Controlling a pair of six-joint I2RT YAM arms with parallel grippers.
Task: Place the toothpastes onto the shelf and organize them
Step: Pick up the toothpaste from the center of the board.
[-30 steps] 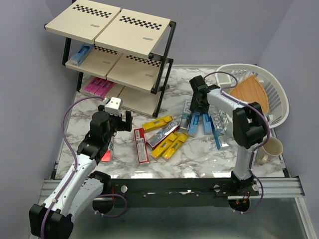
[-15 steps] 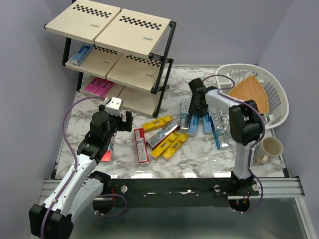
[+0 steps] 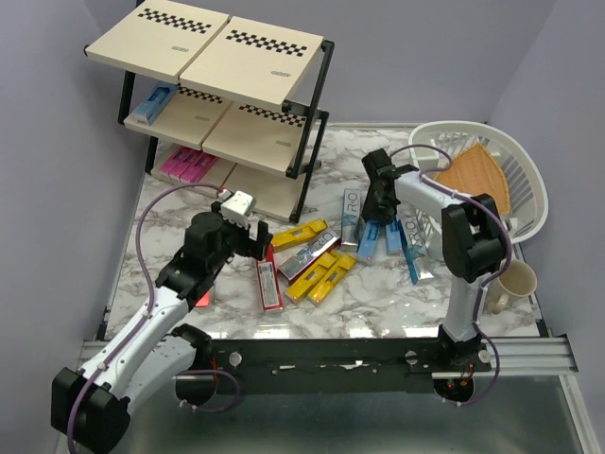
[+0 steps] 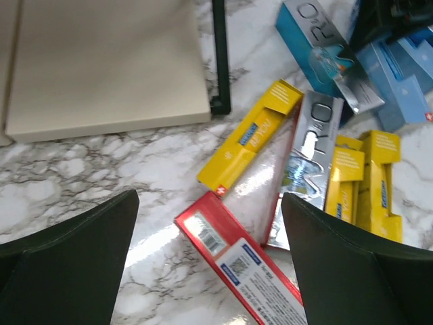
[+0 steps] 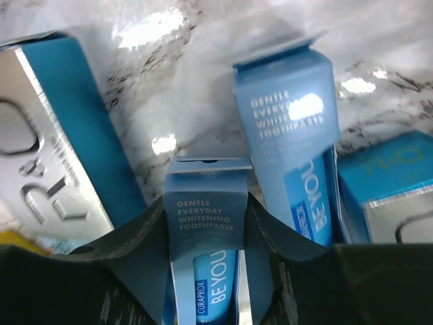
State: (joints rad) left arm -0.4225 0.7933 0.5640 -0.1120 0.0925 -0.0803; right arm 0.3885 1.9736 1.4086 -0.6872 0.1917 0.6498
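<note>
The shelf (image 3: 236, 66) stands at the back left; a light blue toothpaste (image 3: 151, 104) lies on its middle tier and pink ones (image 3: 184, 165) on the bottom tier. Yellow (image 3: 299, 234), red (image 3: 268, 279), silver (image 3: 351, 213) and light blue toothpastes lie loose mid-table. My right gripper (image 5: 206, 213) is shut on a light blue toothpaste (image 5: 205, 183), one finger on each long side; another light blue box (image 5: 291, 115) lies beside it. My left gripper (image 4: 210, 203) hangs open above the red box (image 4: 250, 271), touching nothing.
A white basket (image 3: 539, 203) at the right holds a wedge-shaped wooden board (image 3: 477, 175). A beige mug (image 3: 510, 284) stands near the right edge. The shelf's black leg (image 4: 220, 61) and bottom board (image 4: 101, 61) lie just beyond the left gripper.
My left arm has swung right, over the red box. The right gripper's jaws have closed in on the light blue box, and the silver box beside it has shifted.
</note>
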